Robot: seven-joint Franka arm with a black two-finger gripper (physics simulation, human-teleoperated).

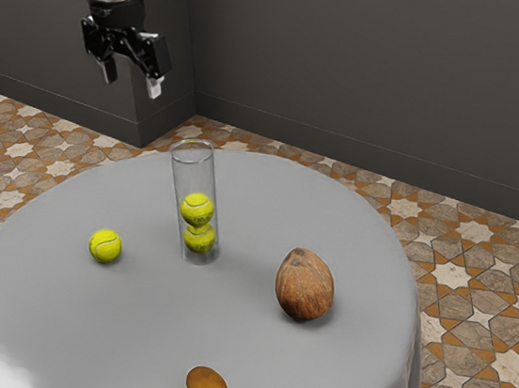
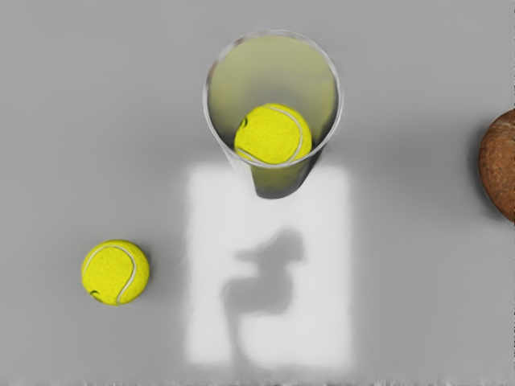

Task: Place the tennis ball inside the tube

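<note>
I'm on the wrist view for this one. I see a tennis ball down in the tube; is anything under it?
Observer: Yes, the upper ball in the tube sits above a second one, the lower ball.
Operator: And my gripper, is it free to pick up the loose ball?
Observer: The gripper is open, its fingers apart with nothing between them.
Operator: Anything on the table besides the balls, the tube and that brown thing?
Observer: A small orange-brown, fruit-like object.

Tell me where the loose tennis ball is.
The loose tennis ball lies on the table, toward the exterior view's left, with the clear tube its nearest neighbour.
</note>
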